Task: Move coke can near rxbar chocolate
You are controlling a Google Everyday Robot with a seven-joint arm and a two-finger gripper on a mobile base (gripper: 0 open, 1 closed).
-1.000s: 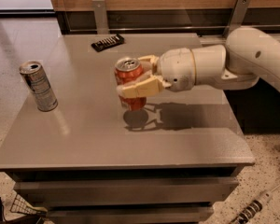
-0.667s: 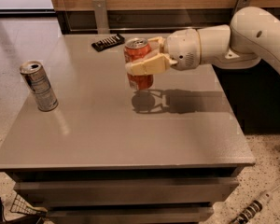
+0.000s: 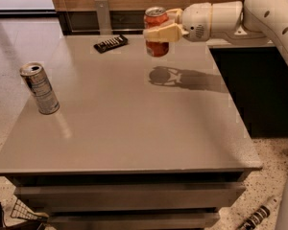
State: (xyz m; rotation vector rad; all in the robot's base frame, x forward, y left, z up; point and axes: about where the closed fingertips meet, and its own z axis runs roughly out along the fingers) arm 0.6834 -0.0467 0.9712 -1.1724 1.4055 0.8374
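- One tool (image 3: 157,33), at the end of the single white arm (image 3: 221,19) reaching in from the right, is clenched around the middle of the coke can (image 3: 157,48).
- It hangs in the air over the far part of the bench (image 3: 134,128).
- One coke can: red-orange with a silver top, held upright and clear of the bench surface. Its shadow (image 3: 167,75) falls on the bench below and a little nearer the camera.
- One rxbar chocolate (image 3: 111,43): a flat dark wrapper lying on the bench near the far edge, to the left of the lifted can and apart from it.
- One other can, the taller silver can (image 3: 39,88), stands upright near the bench's left edge, well apart from both. That makes two cans in all.
- One bench, grey and flat-topped, carries the bar and the silver can.
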